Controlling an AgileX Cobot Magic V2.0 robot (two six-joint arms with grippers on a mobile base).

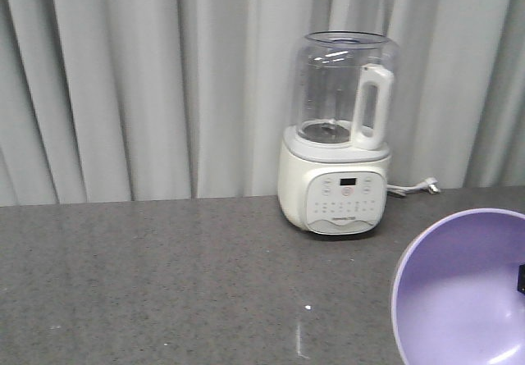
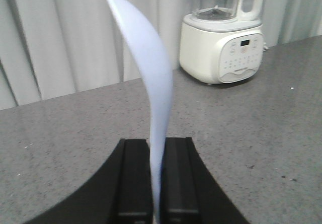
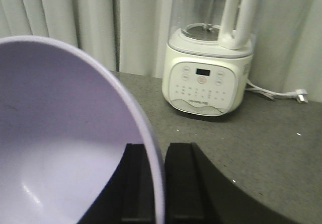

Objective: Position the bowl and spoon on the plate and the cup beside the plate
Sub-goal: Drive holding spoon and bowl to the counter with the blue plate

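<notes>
Left tool (image 2: pixel 157 148) is clamped on a thin pale blue crescent. We're reading that as the plate (image 2: pixel 153 68) seen edge-on, held upright above the bench (image 2: pixel 60 133). Right tool (image 3: pixel 160 153) is pinching the rim of the purple bowl (image 3: pixel 60 133), which hangs tilted over the bench's right side. Behind them there's a white blender (image 1: pixel 338 135) by the curtain (image 1: pixel 123 78). We can't see the spoon or cup.

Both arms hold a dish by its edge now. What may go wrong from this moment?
1. The right fingers pinch only the thin rim of the bowl, so it may tilt or slip out.
2. The left fingers grip the plate edge-on the same way; it may pivot.
3. The blender stands near the bowl; a wide swing might strike it.
</notes>
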